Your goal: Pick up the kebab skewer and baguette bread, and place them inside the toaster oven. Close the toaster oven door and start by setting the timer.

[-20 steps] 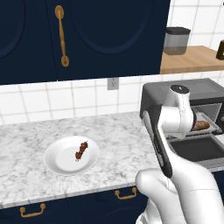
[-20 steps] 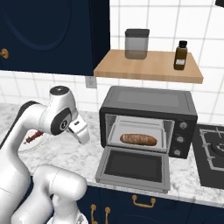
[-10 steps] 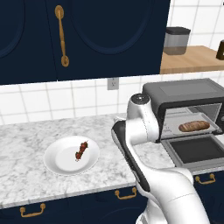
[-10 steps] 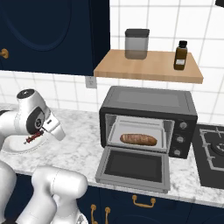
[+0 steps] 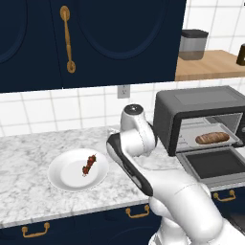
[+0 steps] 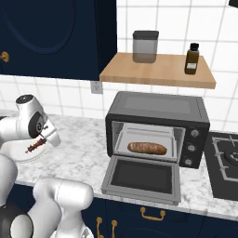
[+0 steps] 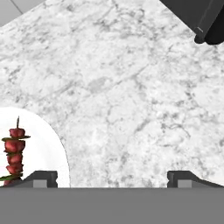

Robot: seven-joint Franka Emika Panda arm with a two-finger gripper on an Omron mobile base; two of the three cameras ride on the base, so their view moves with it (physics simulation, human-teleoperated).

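The kebab skewer lies on a white plate on the marble counter. In the hand view the skewer is at the lower left on the plate. My gripper hovers open over bare counter just right of the plate, nothing between its tips. The baguette bread rests on the tray inside the toaster oven. The toaster oven door is folded down open.
A wooden shelf above the oven carries a grey canister and a dark bottle. A stove top lies right of the oven. Dark blue cabinets hang overhead. The oven's corner shows in the hand view.
My arm has swung left, away from the oven opening and over to the counter beside the plate. The baguette bread stays on the oven tray. The jaws remain open.
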